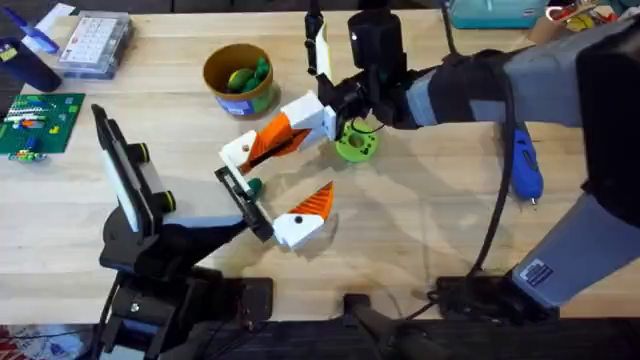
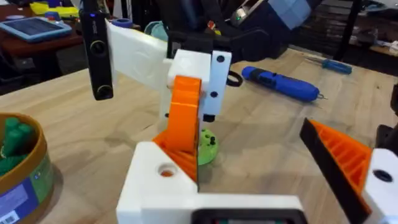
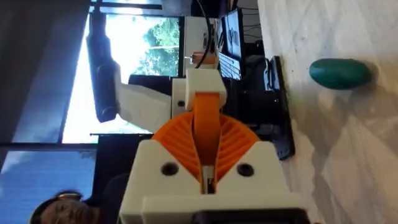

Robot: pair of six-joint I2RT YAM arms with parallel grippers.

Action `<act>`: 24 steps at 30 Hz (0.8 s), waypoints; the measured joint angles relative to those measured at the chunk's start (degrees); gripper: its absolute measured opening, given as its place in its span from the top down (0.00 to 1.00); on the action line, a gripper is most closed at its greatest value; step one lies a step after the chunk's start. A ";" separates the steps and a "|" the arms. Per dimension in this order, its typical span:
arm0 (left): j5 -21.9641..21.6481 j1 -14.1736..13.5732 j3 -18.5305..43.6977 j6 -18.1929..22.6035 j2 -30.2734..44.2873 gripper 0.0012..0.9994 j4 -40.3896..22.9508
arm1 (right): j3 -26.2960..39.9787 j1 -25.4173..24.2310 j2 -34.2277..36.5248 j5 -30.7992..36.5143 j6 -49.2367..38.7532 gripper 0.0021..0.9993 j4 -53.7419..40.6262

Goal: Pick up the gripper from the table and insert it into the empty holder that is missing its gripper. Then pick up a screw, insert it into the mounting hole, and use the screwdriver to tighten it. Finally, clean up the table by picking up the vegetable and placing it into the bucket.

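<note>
Two claws over my pale wooden plank tabletop [image 1: 420,230] right now. My right gripper [image 1: 262,150] is pinched shut. My left gripper [image 1: 300,215] sits spread wide, gripping nothing. The lime-green round toy disc [image 1: 355,142] lies just to the right of them, the mustard-yellow round tub [image 1: 238,80] farther back, and the blue pen-shaped screwdriver [image 1: 526,166] off right.
</note>
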 joint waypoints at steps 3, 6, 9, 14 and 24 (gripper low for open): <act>0.03 0.00 0.00 0.02 0.00 0.01 0.02 | 0.00 0.00 0.00 -0.18 0.00 0.92 0.04; 0.30 -0.01 0.00 0.02 0.00 0.01 0.02 | 0.00 0.09 0.00 -0.19 0.00 0.88 0.06; 0.99 -0.15 0.00 0.01 0.00 0.01 -0.03 | 0.00 1.13 0.09 -0.55 -0.06 0.81 0.14; 1.06 -0.15 0.00 0.02 0.01 0.01 0.01 | 0.00 2.58 0.11 -1.50 -0.02 0.78 0.09; 3.82 -0.59 0.00 -0.02 0.00 0.01 -0.44 | 0.05 2.62 0.11 -1.65 0.11 0.55 0.24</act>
